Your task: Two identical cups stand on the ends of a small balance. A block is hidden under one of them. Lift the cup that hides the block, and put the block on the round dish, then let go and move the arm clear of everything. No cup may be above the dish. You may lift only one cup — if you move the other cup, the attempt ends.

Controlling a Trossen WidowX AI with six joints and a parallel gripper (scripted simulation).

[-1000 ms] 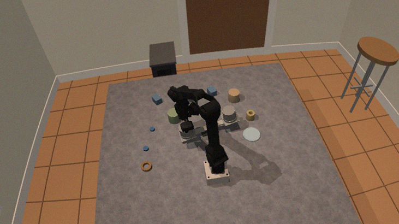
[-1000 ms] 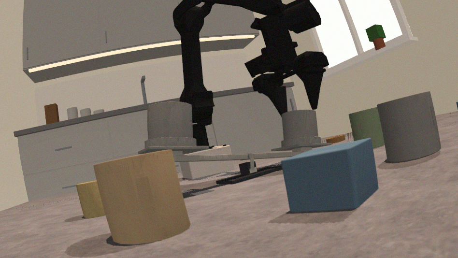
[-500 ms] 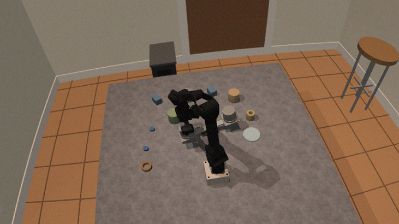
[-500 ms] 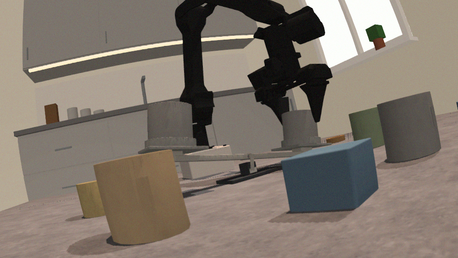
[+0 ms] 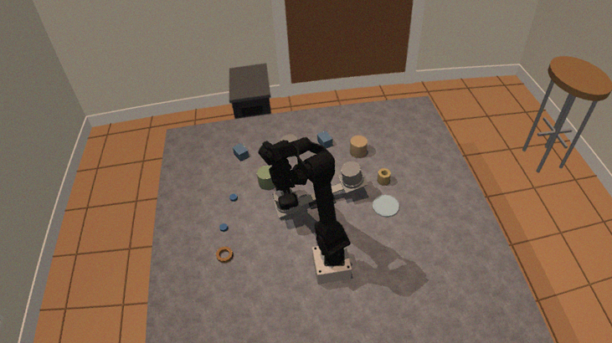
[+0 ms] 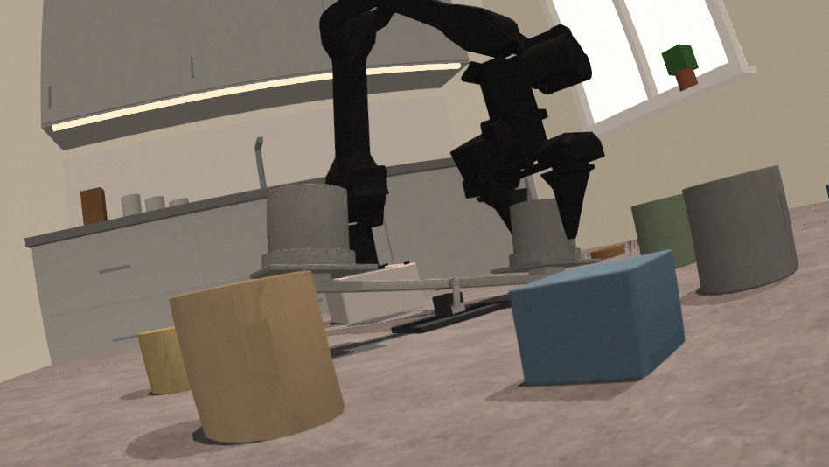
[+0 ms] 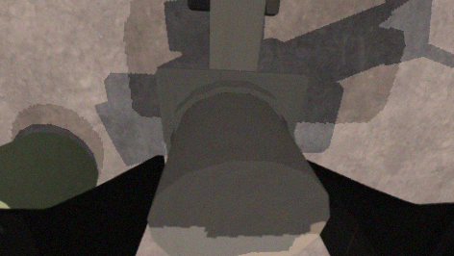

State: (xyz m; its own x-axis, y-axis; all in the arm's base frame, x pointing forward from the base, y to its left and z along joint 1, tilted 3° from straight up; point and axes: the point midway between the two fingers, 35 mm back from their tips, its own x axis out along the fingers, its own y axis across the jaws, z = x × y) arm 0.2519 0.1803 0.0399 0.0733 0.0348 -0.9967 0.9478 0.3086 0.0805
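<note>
The gripper [image 6: 536, 223] stands wide, holding nothing, one finger at each flank of the grey cup [image 6: 536, 232]. That cup sits upright on the balance [image 6: 428, 282] pan directly beneath the wrist, its axis vertical; the fingers bracket it at 3 and 9 o'clock in the wrist view. The other cup [image 6: 306, 223] stands on the opposite pan. From above, the round dish [image 5: 385, 205] lies at 3 o'clock, well apart
</note>
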